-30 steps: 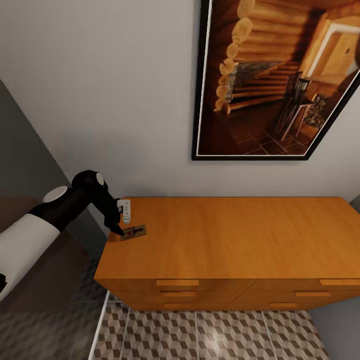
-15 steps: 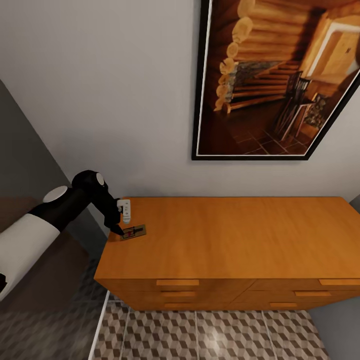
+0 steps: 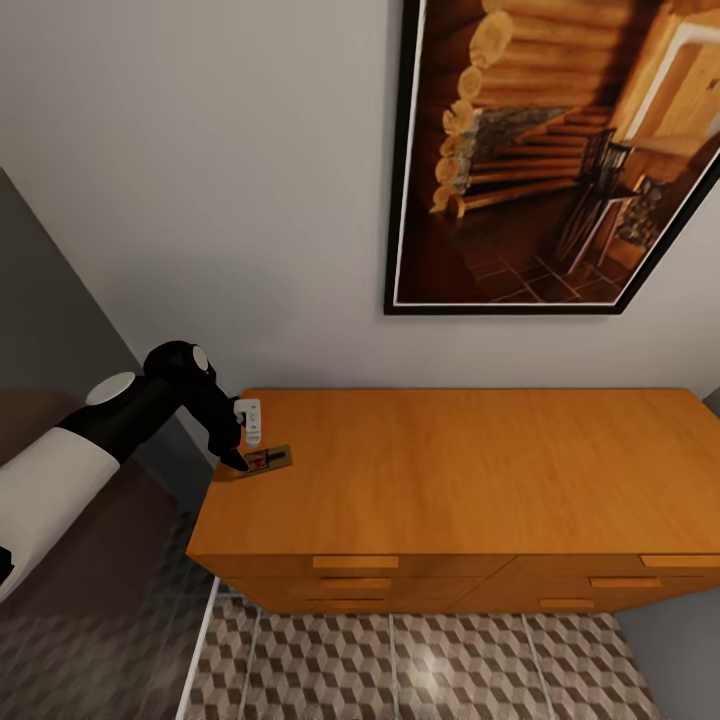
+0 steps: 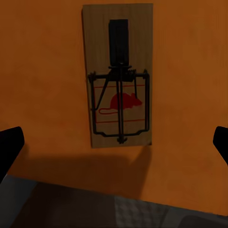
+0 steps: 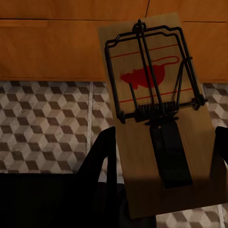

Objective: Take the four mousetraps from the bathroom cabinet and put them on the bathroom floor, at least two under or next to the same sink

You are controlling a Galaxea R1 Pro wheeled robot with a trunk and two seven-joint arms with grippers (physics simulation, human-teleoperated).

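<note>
Risk first: I've got the left gripper (image 3: 243,462) low over the near-left corner of the cabinet (image 3: 470,470), jaws spread wide with nothing between them, and the mousetrap (image 4: 118,76) lying flat on the top just ahead of the tips. In the left wrist view the board sits centred between the two fingertips (image 4: 10,147) but further out, so a closure here would likely catch only its near end or miss. It's a thin flat board on a smooth top; if I come down skewed I expect it to skate away, or get nudged off the left edge, which is close. The wire bar and spring are on the upper face, so pinching there instead of on the wood edges looks like a poor hold. Right gripper (image 5: 161,190) is clamped on a second mousetrap (image 5: 156,109), held by its end with the board sticking out past the fingers, the cabinet front and the bathroom floor (image 5: 47,123) behind it. Only that one end is gripped, so I'd judge it could pivot or slip if I swing the arm fast. Surroundings: the small white piece just behind the trap is part of my own left arm. A framed picture (image 3: 560,150) hangs on the wall above, well clear. Drawers look shut. I can't see a sink or the other two traps from here.
</note>
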